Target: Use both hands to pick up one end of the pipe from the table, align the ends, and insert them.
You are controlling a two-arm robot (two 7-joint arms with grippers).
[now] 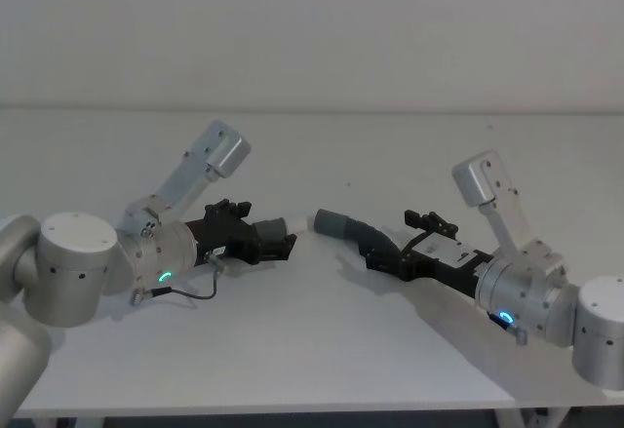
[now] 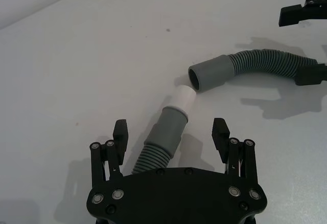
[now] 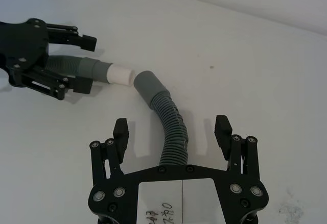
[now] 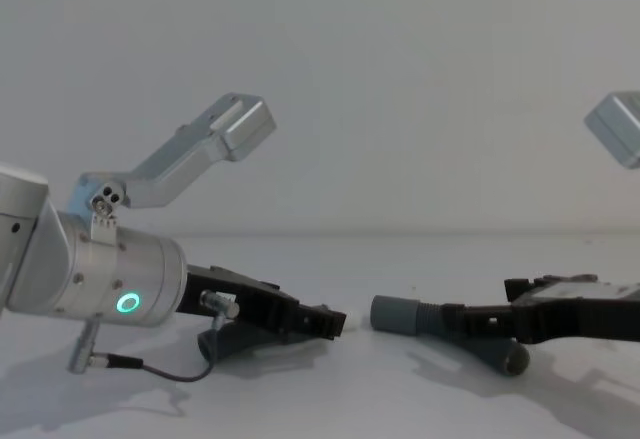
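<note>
Nearly aligned, white spigot [image 2: 180,100] facing open cuff [image 2: 212,72]

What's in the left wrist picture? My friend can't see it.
The open left gripper straddles a short ribbed hose over the white table. Its white spigot almost meets the open grey cuff of a second hose, which curves away to the right gripper.

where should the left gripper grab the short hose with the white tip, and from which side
Probably the smooth grey cuff, just behind the white spigot: it looks stiffer than the ribbed hose and leaves the spigot free for the other cuff. Come from the ribbed end, along its length; the open left gripper straddles it that way.
</note>
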